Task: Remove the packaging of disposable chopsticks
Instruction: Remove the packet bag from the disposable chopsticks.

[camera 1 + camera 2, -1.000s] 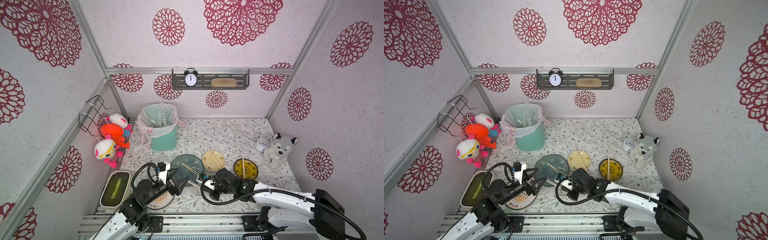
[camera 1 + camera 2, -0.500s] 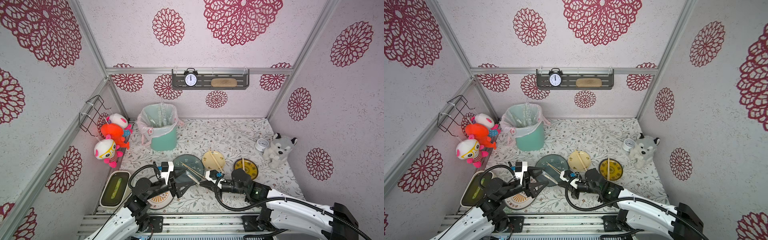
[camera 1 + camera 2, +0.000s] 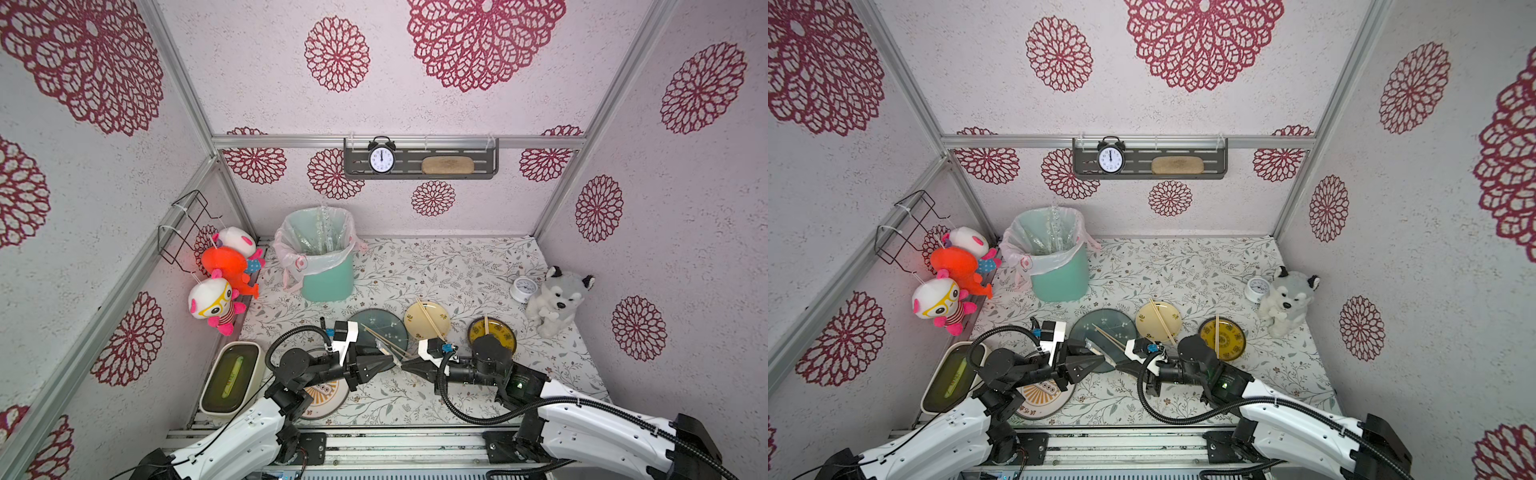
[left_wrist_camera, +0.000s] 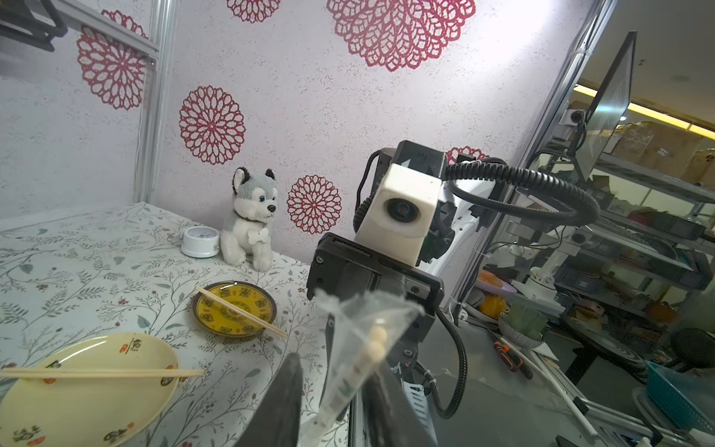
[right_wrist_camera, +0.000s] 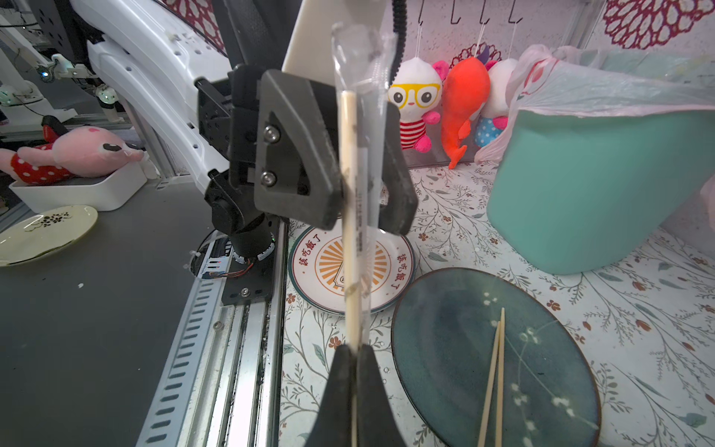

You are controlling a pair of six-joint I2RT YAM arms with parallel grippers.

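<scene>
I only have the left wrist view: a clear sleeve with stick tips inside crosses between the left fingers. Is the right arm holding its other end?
Observer: Yes. The right wrist view shows the right fingers shut on that end of the wrapped chopsticks.
Operator: Where is the bin?
Observer: Back left on the table: a lined teal bin, with what look like clear sleeves inside.
Operator: Any plate free of sticks?
Observer: The orange-and-white plate at the near edge shows none on its visible part.
</scene>
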